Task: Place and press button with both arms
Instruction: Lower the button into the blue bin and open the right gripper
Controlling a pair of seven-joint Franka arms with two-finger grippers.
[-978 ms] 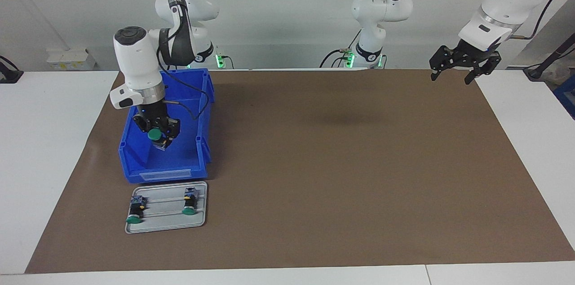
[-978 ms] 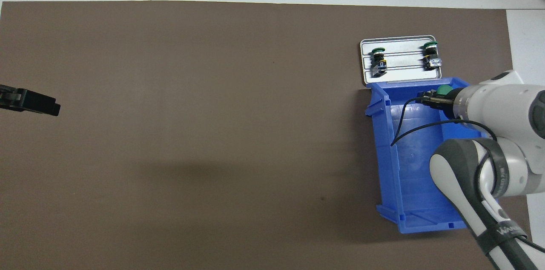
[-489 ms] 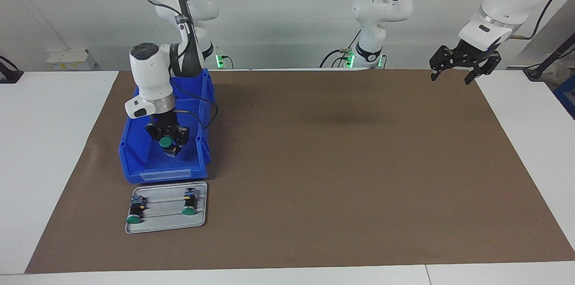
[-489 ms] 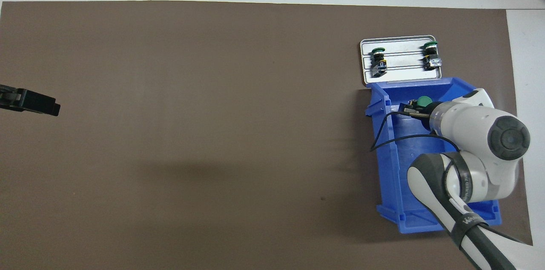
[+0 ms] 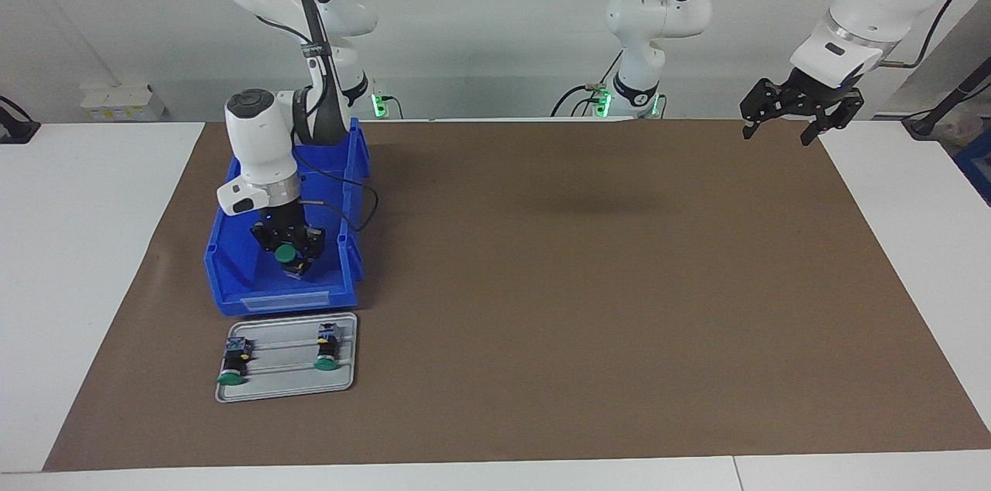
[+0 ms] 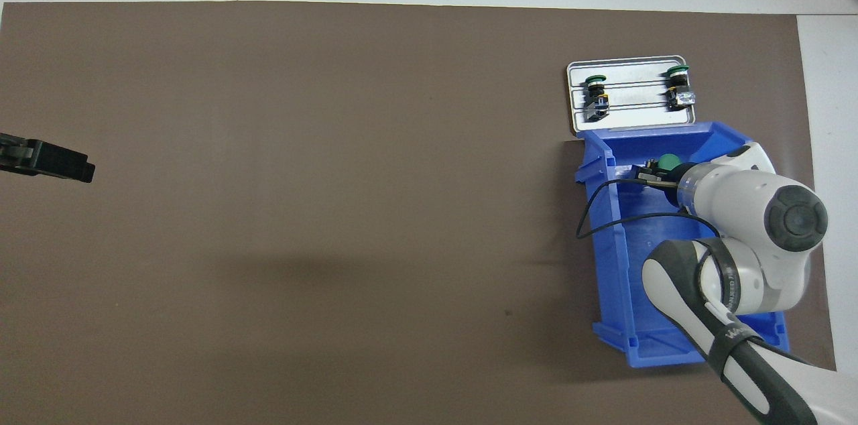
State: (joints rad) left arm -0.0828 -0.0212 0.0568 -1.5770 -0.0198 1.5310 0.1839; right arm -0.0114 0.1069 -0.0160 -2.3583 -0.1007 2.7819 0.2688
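My right gripper [image 5: 288, 259] is shut on a green-capped button [image 5: 285, 252] and holds it low inside the blue bin [image 5: 288, 302], near the bin's wall farthest from the robots. In the overhead view the button [image 6: 667, 161] shows just ahead of the right gripper [image 6: 659, 174], inside the bin [image 6: 608, 257]. Two more buttons [image 5: 231, 364] [image 5: 326, 350] lie on their sides on a grey tray [image 5: 283, 372]. My left gripper [image 5: 777, 136] is open and empty and waits in the air over the middle of the mat's edge at the left arm's end.
The grey tray [image 6: 633, 118] lies right next to the blue bin, farther from the robots. A brown mat [image 5: 588, 297] covers most of the table. The left gripper [image 6: 62, 165] shows at the overhead view's edge.
My right gripper has moved a little toward the middle of the bin and lower, with the button in it. The left arm has not moved.
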